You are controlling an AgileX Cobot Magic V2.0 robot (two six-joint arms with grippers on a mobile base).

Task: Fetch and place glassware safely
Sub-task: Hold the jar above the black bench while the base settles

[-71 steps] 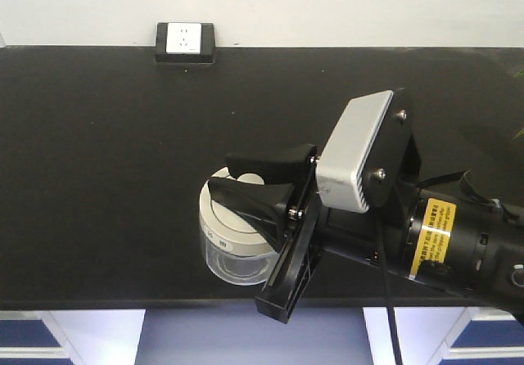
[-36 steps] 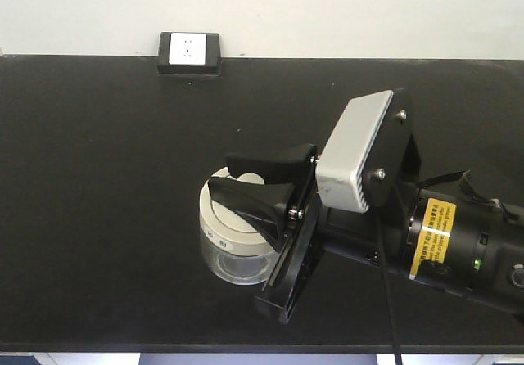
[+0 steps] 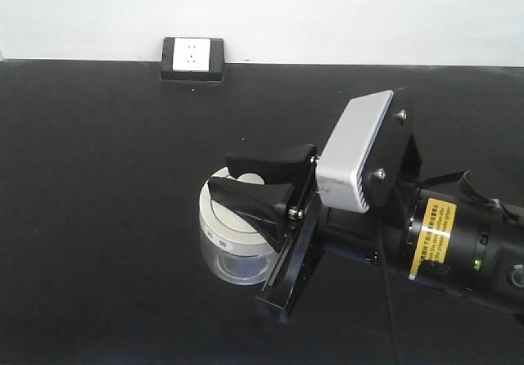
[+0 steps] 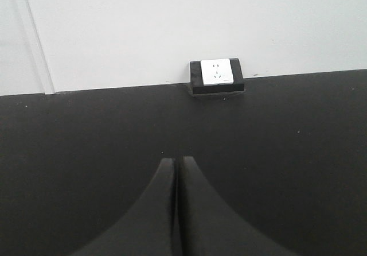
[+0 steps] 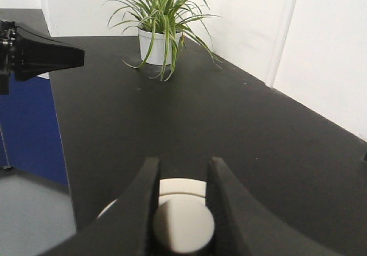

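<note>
The right gripper (image 3: pixel 223 173) is clamped on the jar (image 3: pixel 232 249). Its two black fingers (image 5: pixel 143 193) press either side of the round knob (image 5: pixel 183 224) on the cream lid (image 3: pixel 233 224), as the right wrist view shows plainly. The jar sits low in the front view, over the black table (image 3: pixel 98 177), well apart from the wall socket (image 3: pixel 193 56) at the back edge. From above it is hard to say whether the glass base rests on the table or hangs just clear of it.

The left gripper (image 4: pixel 175 170) has its fingers pressed together on nothing and takes no part.

The fetch half looks largely done, since the jar is in a firm grip. What is left is the setting down and the release. A potted plant (image 5: pixel 160 20) stands far along the table.
</note>
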